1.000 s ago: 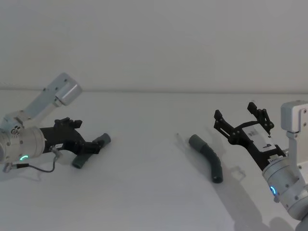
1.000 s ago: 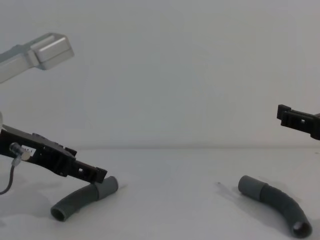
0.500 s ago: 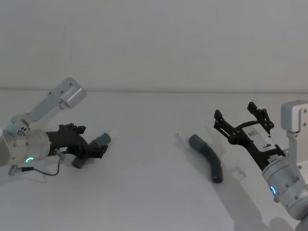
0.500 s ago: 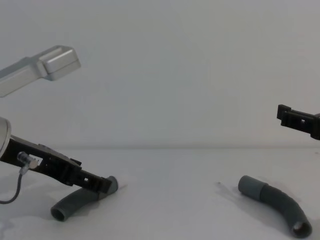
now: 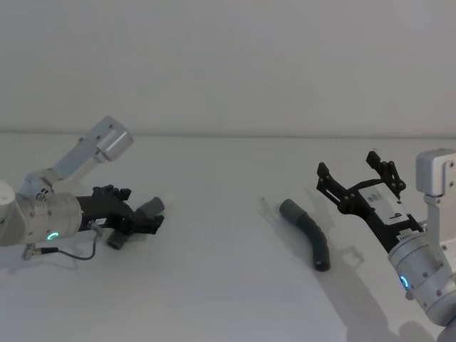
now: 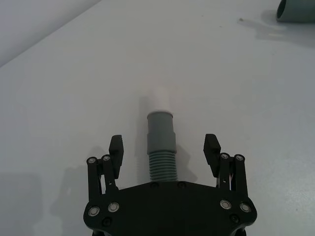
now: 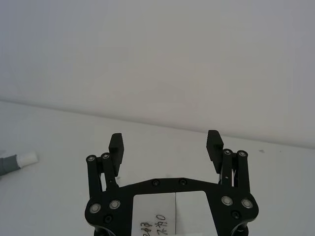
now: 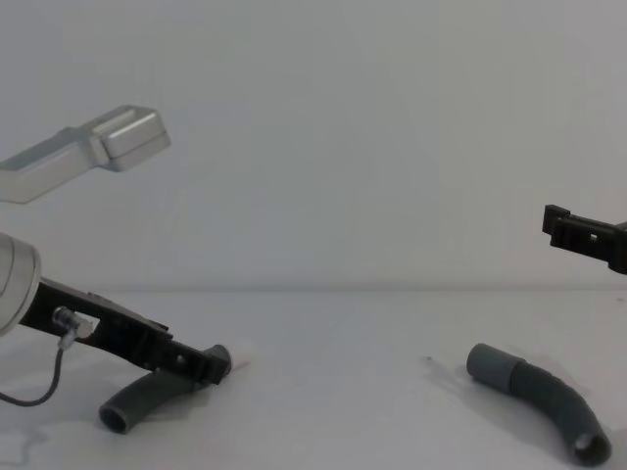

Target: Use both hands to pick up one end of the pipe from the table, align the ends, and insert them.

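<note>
Left pincer [image 5: 146, 219] low at left of counter [image 5: 214, 292], wide open, empty, straddling left pipe [image 6: 162, 162] behind cuff [image 6: 161, 129]: lined up for grasp. Right pincer [image 5: 349, 167] wide open, empty, raised beside right pipe [image 5: 308, 229], which lies on counter.

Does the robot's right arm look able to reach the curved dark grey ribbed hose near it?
Probably yes: the right gripper hangs open above the white table, beside the curved dark grey corrugated hose piece, and nothing lies between them.
</note>
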You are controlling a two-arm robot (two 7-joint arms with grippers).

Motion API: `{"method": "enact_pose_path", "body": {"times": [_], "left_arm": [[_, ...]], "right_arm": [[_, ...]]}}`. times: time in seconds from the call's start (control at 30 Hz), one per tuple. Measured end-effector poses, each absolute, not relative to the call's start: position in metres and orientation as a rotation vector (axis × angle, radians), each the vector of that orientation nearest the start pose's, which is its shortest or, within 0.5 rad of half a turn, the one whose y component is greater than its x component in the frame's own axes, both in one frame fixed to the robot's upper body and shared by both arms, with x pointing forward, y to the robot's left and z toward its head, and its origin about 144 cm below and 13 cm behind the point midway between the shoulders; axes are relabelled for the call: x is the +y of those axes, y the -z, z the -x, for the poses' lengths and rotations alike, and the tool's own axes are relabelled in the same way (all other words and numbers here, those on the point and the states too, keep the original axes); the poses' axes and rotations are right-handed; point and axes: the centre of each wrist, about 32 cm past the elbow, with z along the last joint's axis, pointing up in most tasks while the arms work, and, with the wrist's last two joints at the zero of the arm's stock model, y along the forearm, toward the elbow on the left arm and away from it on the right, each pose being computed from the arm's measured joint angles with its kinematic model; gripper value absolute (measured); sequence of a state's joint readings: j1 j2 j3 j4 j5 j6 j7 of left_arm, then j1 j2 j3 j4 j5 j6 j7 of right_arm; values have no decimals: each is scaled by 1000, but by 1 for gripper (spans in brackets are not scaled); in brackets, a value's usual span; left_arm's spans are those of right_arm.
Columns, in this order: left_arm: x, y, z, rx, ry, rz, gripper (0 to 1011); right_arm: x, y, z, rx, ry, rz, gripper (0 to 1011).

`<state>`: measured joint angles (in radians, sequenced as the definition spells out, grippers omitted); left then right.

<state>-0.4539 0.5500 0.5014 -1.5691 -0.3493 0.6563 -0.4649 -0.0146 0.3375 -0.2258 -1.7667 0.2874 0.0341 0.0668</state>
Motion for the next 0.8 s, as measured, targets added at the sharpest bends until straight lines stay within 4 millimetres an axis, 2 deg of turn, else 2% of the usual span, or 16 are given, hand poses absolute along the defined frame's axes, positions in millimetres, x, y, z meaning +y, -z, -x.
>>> {"method": "enact_pose_path", "body": {"times": [0.8], "left_arm": [[250, -1254, -542, 157, -762, -617, 1001]], "right_arm": [[-237, -1189, -443, -75, 1230, -26, 1001]]}}
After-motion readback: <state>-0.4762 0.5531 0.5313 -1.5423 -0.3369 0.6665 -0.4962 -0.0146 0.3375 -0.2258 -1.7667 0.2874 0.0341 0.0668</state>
